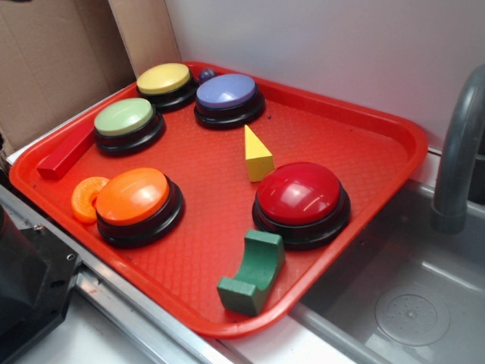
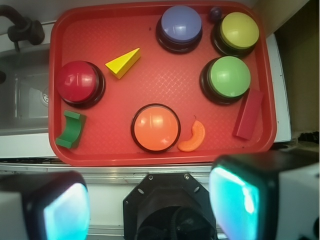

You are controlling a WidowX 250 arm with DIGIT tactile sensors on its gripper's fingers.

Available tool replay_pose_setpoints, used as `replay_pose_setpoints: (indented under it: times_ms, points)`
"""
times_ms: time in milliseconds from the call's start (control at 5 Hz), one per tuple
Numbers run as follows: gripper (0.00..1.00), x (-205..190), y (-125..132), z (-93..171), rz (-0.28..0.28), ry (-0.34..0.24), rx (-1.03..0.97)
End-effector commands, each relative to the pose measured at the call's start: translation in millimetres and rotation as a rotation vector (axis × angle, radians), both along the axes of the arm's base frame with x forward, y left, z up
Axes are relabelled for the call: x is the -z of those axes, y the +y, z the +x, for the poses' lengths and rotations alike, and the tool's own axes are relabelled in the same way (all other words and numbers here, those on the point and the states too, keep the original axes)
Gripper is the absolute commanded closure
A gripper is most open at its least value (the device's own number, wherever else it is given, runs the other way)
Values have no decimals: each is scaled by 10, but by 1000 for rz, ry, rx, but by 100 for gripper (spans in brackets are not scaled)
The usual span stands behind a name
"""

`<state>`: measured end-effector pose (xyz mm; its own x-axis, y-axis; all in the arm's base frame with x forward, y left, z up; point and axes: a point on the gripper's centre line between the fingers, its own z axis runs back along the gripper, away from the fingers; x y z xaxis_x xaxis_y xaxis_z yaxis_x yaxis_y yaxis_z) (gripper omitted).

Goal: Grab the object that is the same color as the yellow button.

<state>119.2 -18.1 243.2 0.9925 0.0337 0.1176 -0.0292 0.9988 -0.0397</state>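
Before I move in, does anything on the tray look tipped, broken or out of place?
Nothing looks damaged or spilled. The yellow wedge stands free between the purple button and red button. The orange ring is tucked against the orange button. The gripper is open.

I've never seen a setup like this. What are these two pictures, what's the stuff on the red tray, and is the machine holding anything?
Both show one scene. The exterior view looks at the tray from the side; the wrist view looks straight down from a camera on the robot arm. The two glowing blocks at its bottom are the fingers of the gripper, apart and holding nothing. On the tray sit five push buttons: yellow button, purple, green, orange and red. Among them lie small blocks: a yellow wedge, a green arch, an orange ring, a red bar. A sink is beside the tray.
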Motion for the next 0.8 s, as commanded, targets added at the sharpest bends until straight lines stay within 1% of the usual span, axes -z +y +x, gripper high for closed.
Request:
replay_pose_setpoints:
  times_ms: [0,200,400,600]
  points:
    - [0,0,0,0,0,0,0]
    - [0,64,-62,91,-27,-1,-19]
    - [0,104,-121,254,-82,-41,-161]
    - [0,257,-154,506,-184,-84,-410]
